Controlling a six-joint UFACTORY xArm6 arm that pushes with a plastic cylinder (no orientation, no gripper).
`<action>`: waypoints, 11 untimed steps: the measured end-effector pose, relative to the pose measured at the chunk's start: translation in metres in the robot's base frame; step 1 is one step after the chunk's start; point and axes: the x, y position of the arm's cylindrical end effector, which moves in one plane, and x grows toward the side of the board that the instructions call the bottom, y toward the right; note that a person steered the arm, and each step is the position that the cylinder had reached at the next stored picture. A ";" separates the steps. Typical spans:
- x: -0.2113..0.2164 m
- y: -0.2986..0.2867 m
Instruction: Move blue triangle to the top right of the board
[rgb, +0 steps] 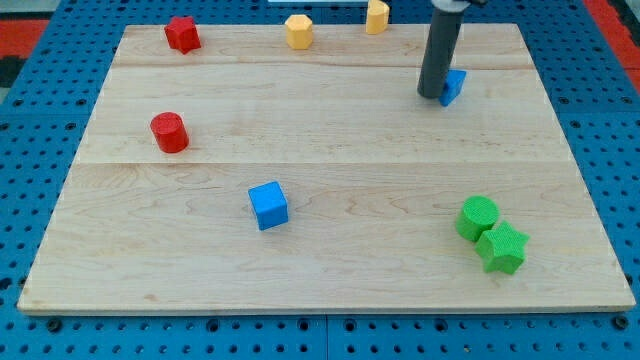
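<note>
Camera view: the blue triangle (454, 86) is located in the board's (330, 270) upper right area, partly hidden behind the rod. My tip (431, 96) is touching its left side. No end effector is fitted; nothing is held.

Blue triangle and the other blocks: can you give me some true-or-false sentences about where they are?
1. My tip is right against the blue triangle, on its left in the view. True.
2. The blue cube touches the blue triangle. False: they are far apart.
3. The green cylinder and green star sit close together at the view's lower right. True.
4. The red cylinder is on the view's right. False: it is on the left.
</note>
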 end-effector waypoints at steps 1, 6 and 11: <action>-0.006 0.009; -0.024 0.079; -0.065 0.045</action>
